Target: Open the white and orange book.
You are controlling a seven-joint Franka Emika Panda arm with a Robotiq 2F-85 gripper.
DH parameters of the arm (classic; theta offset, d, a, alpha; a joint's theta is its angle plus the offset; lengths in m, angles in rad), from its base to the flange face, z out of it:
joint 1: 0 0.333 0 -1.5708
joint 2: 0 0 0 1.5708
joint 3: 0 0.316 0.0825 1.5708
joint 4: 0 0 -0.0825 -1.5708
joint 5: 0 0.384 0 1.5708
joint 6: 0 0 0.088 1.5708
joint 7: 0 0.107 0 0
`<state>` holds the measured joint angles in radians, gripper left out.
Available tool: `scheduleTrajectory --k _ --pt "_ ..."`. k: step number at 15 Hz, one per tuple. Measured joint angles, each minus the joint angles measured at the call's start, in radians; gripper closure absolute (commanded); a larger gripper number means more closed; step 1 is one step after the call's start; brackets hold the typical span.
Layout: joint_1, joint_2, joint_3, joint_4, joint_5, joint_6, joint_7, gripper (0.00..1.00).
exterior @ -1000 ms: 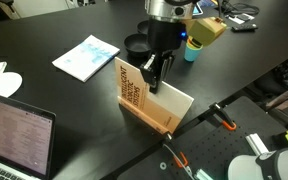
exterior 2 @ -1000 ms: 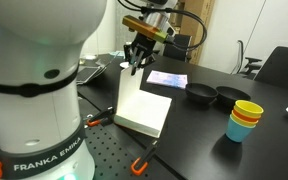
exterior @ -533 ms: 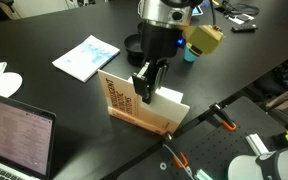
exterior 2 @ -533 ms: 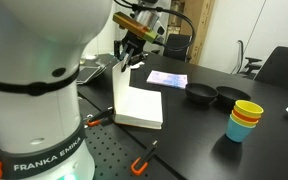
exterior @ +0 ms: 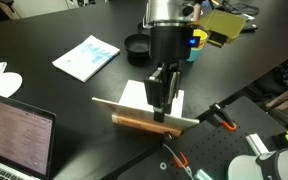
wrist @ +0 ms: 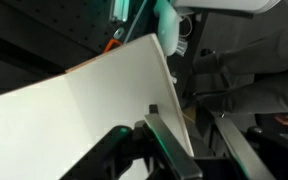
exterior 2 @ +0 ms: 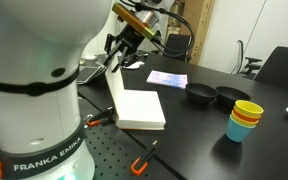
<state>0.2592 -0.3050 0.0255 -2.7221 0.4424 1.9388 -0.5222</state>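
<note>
1. Wrist view: the cream inner face of the white and orange book point(wrist: 84, 105) fills much of the left half of the frame and lies against one finger point(wrist: 164, 140) of the gripper point(wrist: 196, 150). The claw does not pinch the cover.
2. We see the book in both exterior views, lying on the black table point(exterior: 44, 45) near its edge, with the cover swung out and white pages exposed.
3. A light blue book point(exterior: 86, 57) lies well apart.
</note>
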Motion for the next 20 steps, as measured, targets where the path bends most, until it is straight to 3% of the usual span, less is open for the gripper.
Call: scheduleTrajectory --k 3,6,10,16,20 --pt "-0.003 0.000 0.000 0.026 0.000 -0.210 0.026 0.04" --pt "-0.016 0.008 0.000 0.053 0.002 -0.305 0.032 0.00" --pt "-0.056 0.031 -0.007 0.083 0.012 -0.219 0.004 0.00" --pt "-0.160 0.141 -0.088 0.116 0.018 -0.029 -0.110 0.00" --pt "-0.205 0.212 -0.100 0.120 0.012 0.001 -0.145 0.00"
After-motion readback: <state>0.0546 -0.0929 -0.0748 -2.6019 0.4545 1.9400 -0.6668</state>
